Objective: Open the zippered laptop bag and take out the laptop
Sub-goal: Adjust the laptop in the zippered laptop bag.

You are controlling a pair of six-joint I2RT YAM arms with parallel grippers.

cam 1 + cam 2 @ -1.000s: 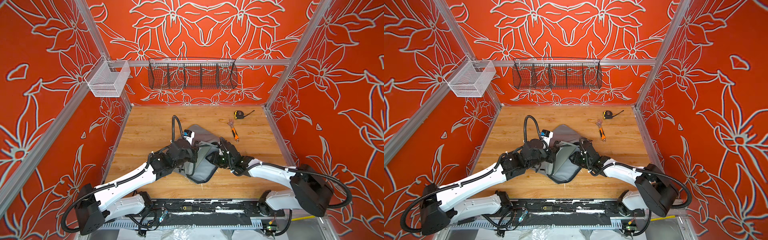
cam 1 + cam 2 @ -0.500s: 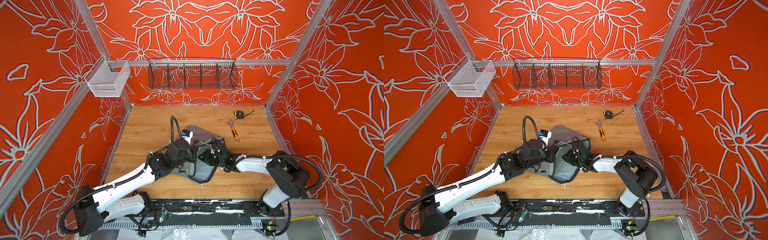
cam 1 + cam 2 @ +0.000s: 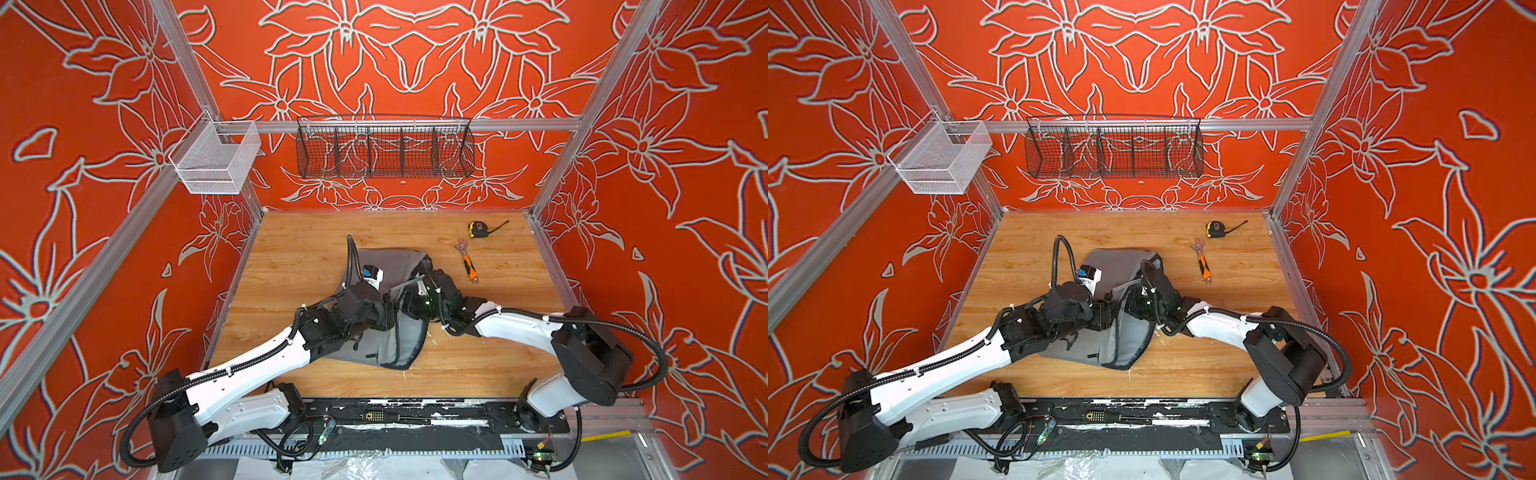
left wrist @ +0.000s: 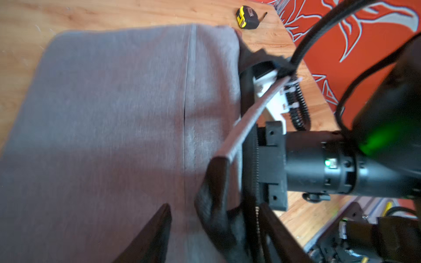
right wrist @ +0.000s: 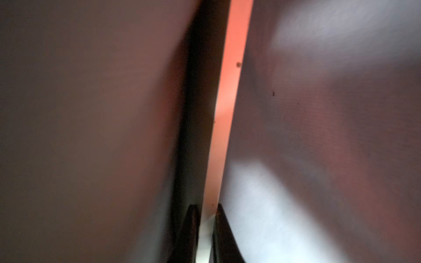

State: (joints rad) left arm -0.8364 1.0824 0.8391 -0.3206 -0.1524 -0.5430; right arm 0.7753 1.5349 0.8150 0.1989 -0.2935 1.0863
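Wooden table (image 3: 291, 249): zippered laptop bag (image 3: 395, 266) runs near-to-far; left hand (image 4: 214, 234) released, right hand (image 5: 206, 218) unclear whether clenched.

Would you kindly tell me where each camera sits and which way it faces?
Top views: high above the robot's base, looking down on table, zippered laptop bag, left arm, right arm.
Left wrist: on the left arm, facing across the bag toward the tape measure; left jaws, right arm show.
Right wrist: buried between bag fabric; only right jaws, near-closed, show.
Shared: tape measure, in top views and left wrist.
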